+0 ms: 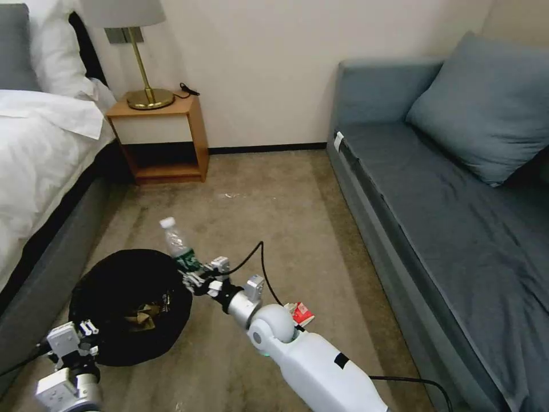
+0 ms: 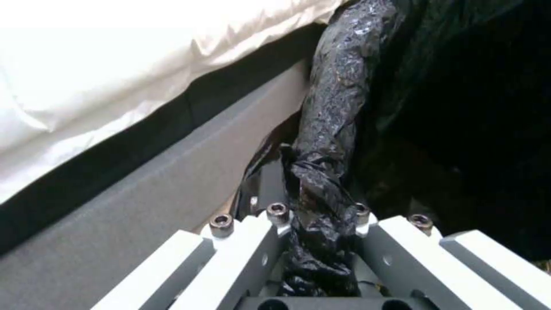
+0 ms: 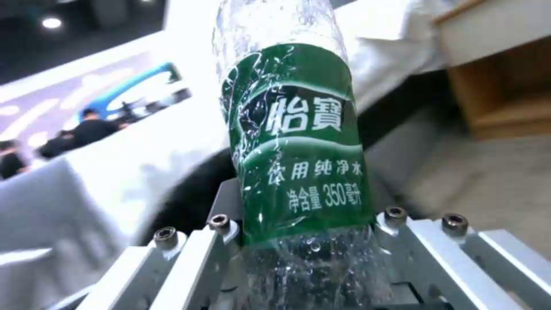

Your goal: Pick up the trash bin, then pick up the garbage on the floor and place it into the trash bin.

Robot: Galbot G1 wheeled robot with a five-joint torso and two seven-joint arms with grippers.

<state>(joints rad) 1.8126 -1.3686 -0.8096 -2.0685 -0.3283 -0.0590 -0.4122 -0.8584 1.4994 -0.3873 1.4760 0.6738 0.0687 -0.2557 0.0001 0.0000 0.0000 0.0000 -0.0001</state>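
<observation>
Crinkly black plastic lined the trash bin (image 1: 130, 309), which sat in the lower left of the head view beside the bed (image 1: 40, 154). Left gripper (image 1: 86, 335) was clamped on a gathered fold of that liner at the bin's near rim; in the left wrist view the bunched plastic ran between its fingers (image 2: 252, 254).

Right gripper (image 1: 197, 277) held the bottle (image 1: 178, 245) by its lower body, white cap pointing up and away, at the bin's far right rim, middle-left of the frame. In the right wrist view the green label sat just above the closed fingers (image 3: 189, 258).

Inside the bin: something crumpled and brown-gold (image 1: 143, 317) low in the liner; cannot tell exactly what.

Red-white wrapper (image 1: 302, 313) lay on the carpet (image 1: 274, 194), partly behind the right arm, centre bottom.

Risks, as judged:
- Bottle looked to be over the rim edge, not the opening; a release there could bounce it back to the floor.
- Thin liner grip might slip or tear, tipping the bin.
- Thin bottle wall could squirm in the hold.
</observation>
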